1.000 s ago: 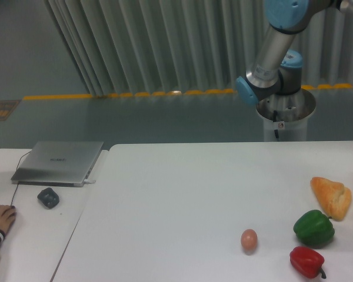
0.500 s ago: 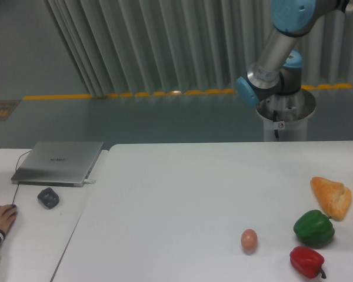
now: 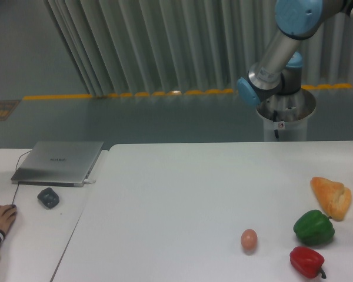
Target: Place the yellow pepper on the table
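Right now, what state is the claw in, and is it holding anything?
Claw: not in view; only the arm's elbow and base show, so its state cannot be told. No yellow pepper is visible either.

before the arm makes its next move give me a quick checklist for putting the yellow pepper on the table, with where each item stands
1. Yellow pepper located: not ok; none shows in this view.
2. Gripper and its fingers in view: not ok; only upper arm joints show, so the grip is unknown.
3. Free spot on the table: ok; the left and middle of the top are bare.
4. Things to avoid: ok; the egg, green pepper, red pepper and bread lump cluster at the right.
5. Person clear of the table: ok; the hand rests on the side desk near the mouse.
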`<act>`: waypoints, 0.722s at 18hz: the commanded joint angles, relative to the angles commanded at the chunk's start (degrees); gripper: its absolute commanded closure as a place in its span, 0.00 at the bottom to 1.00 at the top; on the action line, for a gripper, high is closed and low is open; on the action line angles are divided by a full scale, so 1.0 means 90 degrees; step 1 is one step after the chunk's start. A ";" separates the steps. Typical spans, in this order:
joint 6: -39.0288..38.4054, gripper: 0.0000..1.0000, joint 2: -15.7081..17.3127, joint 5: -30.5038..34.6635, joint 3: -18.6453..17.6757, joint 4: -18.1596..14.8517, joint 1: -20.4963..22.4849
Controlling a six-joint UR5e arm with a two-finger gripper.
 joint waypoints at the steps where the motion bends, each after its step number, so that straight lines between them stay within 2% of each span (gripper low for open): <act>1: 0.0000 0.00 -0.0019 -0.0010 -0.0010 0.0000 0.0039; 10: -0.0332 0.00 -0.0068 -0.0068 -0.0029 0.0000 0.0108; 13: -0.0420 0.10 -0.0088 -0.0068 -0.0029 0.0000 0.0098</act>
